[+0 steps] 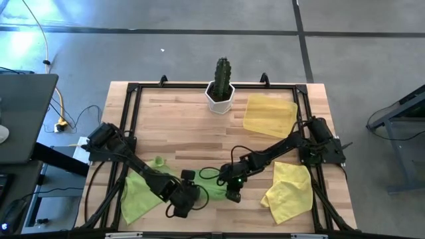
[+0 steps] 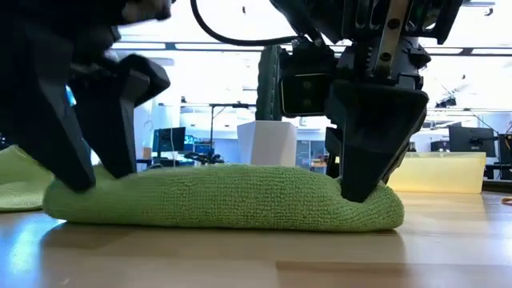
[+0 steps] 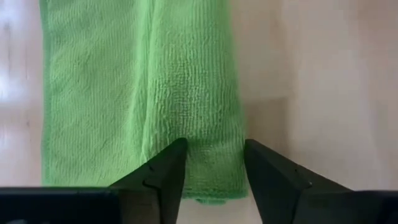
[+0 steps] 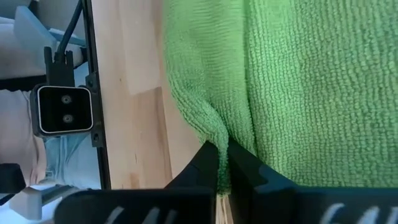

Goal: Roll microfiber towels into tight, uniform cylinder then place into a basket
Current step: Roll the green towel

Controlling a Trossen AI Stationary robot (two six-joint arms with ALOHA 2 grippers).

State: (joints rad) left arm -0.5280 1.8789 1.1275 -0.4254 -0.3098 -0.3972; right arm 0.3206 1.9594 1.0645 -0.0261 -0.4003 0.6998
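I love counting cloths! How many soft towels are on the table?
3: a green towel at the near left, a rolled green towel between both arms, a yellow towel at the near right.

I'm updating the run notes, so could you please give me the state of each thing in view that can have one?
rolled green towel: rolled part-way, lying on the table.
left gripper: open, fingers astride one end of the roll.
right gripper: shut, pinching a fold at the roll's other end.
second green towel: unrolled, lying loose.
yellow towel: unrolled, crumpled.
basket: holds nothing.
cactus pot: upright.
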